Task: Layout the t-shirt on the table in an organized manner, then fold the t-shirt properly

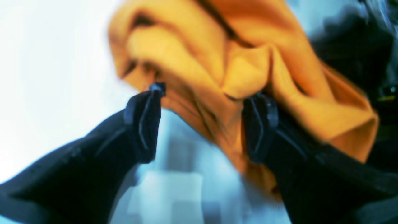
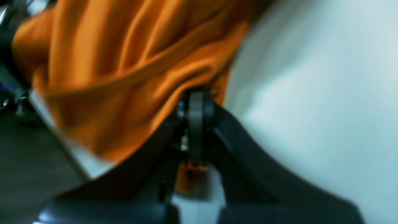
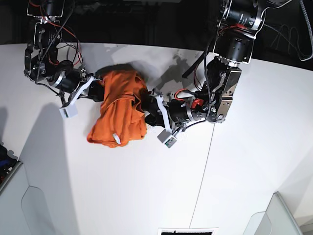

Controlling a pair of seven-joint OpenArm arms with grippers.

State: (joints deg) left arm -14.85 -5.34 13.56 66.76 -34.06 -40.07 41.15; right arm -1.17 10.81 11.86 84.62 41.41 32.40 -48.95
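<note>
Still at layout: t-shirt (image 3: pixel 120 110) bunched on counter (image 3: pixel 234 186). Right pincer (image 2: pixel 196 102) clamped on fabric, left pincer (image 1: pixel 206 93) wide, holding nothing. No folds yet.

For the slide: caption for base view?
Right gripper shut on bunched t-shirt; left gripper open beside it.

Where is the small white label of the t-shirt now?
In the base view, the white label lies on the lower edge of the bunched t-shirt, left of centre on the table, between the two arms.
</note>
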